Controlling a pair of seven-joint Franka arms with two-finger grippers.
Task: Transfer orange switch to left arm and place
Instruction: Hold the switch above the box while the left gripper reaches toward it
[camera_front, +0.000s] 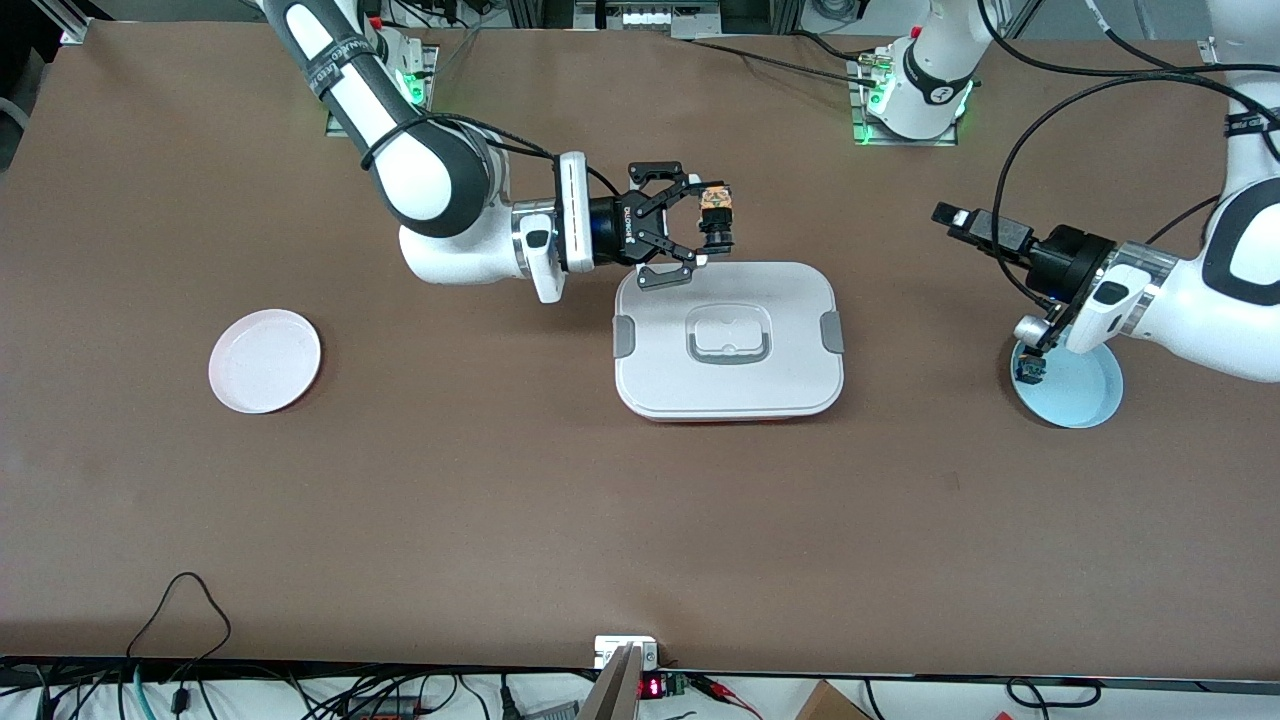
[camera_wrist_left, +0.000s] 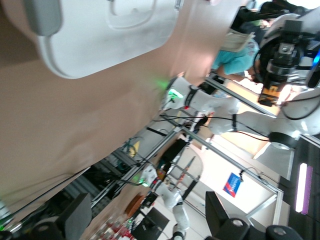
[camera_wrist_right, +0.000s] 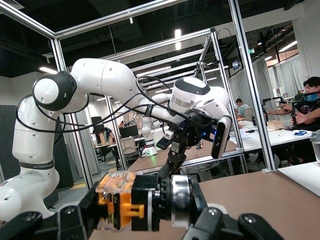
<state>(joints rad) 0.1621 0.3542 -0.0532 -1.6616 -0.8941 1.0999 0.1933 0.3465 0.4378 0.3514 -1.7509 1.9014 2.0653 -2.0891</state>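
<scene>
Bright even overhead light, soft shadows, wrist views perhaps slightly blurred

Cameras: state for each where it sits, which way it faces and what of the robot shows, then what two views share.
Front view: high across the table, facing both bases; shows both arms, the box, two plates, the right gripper shut on the switch above the box's edge, and the open left gripper above the table.
Left wrist view: on the left wrist, looking across the table at the box and the right gripper.
Right wrist view: on the right wrist, facing the left arm, with the switch in its own fingers.
Shared: all three show the switch.
</scene>
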